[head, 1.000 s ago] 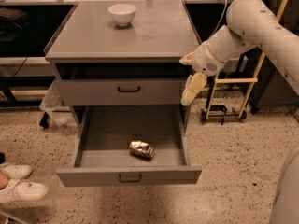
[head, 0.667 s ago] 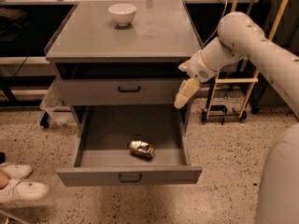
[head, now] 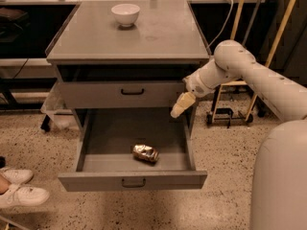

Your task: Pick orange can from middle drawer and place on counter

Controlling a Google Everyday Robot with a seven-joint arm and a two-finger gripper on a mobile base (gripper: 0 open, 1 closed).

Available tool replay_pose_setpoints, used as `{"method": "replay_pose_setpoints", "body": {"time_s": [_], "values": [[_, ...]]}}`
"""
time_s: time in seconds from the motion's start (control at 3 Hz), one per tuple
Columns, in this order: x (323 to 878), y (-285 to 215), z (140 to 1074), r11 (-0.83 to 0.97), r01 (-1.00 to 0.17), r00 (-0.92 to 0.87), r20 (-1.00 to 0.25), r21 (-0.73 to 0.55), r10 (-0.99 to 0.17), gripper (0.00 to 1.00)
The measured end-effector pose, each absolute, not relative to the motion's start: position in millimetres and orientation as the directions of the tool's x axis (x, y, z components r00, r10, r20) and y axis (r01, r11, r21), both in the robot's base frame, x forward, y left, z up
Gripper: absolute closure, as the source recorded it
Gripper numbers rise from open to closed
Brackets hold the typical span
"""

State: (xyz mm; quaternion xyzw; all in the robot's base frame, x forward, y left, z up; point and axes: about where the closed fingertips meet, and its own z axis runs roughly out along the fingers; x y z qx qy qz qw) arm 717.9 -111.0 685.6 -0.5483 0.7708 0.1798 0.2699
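Note:
The orange can (head: 146, 153) lies on its side on the floor of the open middle drawer (head: 100, 164), near the front and a little right of centre. My gripper (head: 180, 106) hangs at the end of the white arm, over the drawer's back right corner, above and to the right of the can and apart from it. It holds nothing. The counter (head: 168, 32) is the grey cabinet top above, with a white bowl (head: 125, 14) near its back edge.
A closed upper drawer with a dark handle (head: 132, 92) sits above the open one. A yellow-framed cart (head: 230, 114) stands at the right of the cabinet. A white sneaker (head: 19, 195) rests on the speckled floor at lower left.
The arm has swung left and down, bringing the gripper from beside the cabinet's right edge to over the drawer's back right corner. The can has not moved.

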Motion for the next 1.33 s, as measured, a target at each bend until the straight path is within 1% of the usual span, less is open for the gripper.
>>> {"method": "replay_pose_setpoints", "body": {"time_s": [0.33,0.67,1.0,1.33], "values": [[717.8,-110.9,685.6,0.334,-0.942,-0.253,-0.613,-0.019,-0.748,0.0],[703.3,-105.6,691.7,0.286,-0.958,-0.213,-0.616,-0.022,-0.758,0.0],[673.4,-103.8,700.0,0.241,-0.969,-0.158,-0.643,-0.043,-0.749,0.0],[662.9,-91.0,666.8,0.185,-0.982,-0.166,-0.648,0.04,-0.743,0.0]]}}
